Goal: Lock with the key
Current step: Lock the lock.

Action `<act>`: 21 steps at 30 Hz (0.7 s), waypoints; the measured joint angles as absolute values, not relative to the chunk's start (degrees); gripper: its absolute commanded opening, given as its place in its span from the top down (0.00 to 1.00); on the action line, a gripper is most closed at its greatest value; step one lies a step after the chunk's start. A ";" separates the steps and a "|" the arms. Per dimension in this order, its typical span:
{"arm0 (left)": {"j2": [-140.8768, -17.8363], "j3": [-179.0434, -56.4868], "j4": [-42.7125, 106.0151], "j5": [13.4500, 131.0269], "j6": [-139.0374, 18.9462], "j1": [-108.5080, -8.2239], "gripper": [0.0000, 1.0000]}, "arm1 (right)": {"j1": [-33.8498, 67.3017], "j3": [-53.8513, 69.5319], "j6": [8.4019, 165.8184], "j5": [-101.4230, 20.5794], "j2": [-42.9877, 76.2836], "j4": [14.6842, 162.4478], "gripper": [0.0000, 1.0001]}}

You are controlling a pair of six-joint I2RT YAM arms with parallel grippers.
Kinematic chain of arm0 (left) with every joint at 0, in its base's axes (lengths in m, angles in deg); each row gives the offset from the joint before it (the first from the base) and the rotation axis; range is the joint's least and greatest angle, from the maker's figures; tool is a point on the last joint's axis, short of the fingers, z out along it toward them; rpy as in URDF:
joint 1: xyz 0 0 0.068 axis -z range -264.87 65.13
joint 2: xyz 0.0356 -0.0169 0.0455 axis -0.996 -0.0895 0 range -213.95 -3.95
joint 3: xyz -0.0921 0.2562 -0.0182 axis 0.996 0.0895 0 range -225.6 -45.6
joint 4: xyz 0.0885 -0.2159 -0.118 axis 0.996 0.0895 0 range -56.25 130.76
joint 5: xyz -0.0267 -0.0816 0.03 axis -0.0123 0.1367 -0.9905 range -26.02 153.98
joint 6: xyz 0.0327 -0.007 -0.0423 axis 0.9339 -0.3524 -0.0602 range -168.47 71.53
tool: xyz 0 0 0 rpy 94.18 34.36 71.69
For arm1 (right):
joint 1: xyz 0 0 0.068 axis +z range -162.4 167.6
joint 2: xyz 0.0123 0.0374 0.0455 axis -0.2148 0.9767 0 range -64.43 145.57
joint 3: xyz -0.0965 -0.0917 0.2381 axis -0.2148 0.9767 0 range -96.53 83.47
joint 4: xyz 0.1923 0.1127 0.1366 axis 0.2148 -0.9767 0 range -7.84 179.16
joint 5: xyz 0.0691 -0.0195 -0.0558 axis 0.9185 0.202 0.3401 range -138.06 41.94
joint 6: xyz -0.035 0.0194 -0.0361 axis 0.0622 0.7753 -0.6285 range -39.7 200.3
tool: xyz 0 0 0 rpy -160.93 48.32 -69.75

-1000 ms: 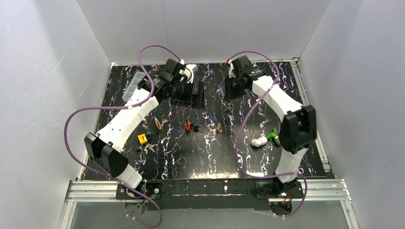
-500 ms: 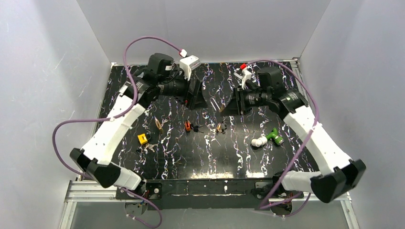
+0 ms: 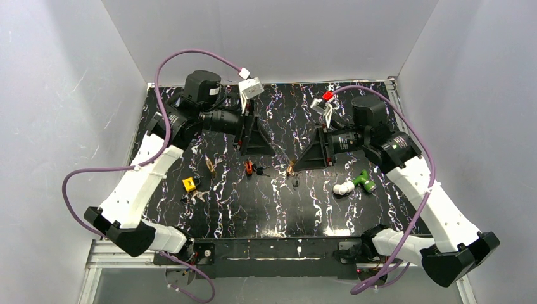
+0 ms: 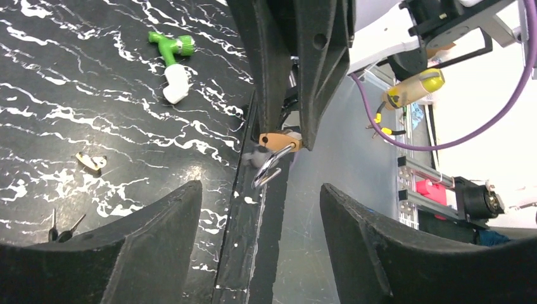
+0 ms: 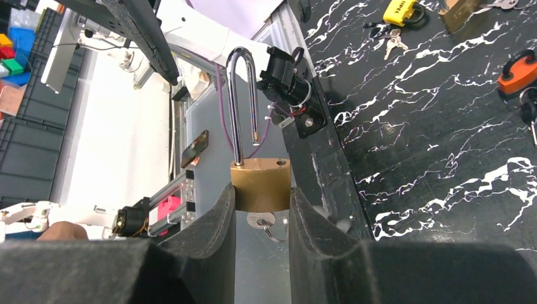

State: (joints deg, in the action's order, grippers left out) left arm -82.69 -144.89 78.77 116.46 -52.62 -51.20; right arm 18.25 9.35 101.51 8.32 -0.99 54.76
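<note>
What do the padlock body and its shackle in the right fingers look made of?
Padlock body: likely brass, dull yellow-brown with a brushed look. Shackle: probably polished or chromed steel, silvery with bright reflections.

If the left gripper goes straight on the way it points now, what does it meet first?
Probably the padlock held by the right gripper, straight ahead of the left gripper; depth is unclear.
</note>
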 measured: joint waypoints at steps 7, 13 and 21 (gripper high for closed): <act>-83.62 -146.03 79.00 118.06 -53.07 -48.89 0.47 | 18.87 9.35 101.55 9.24 -0.62 55.63 0.99; -85.32 -147.14 79.74 117.68 -53.24 -47.38 0.64 | 19.03 9.35 101.53 9.18 -0.32 56.16 0.99; -86.17 -147.72 81.39 116.70 -53.19 -45.91 1.00 | 19.15 9.35 100.85 9.12 -0.32 56.21 0.89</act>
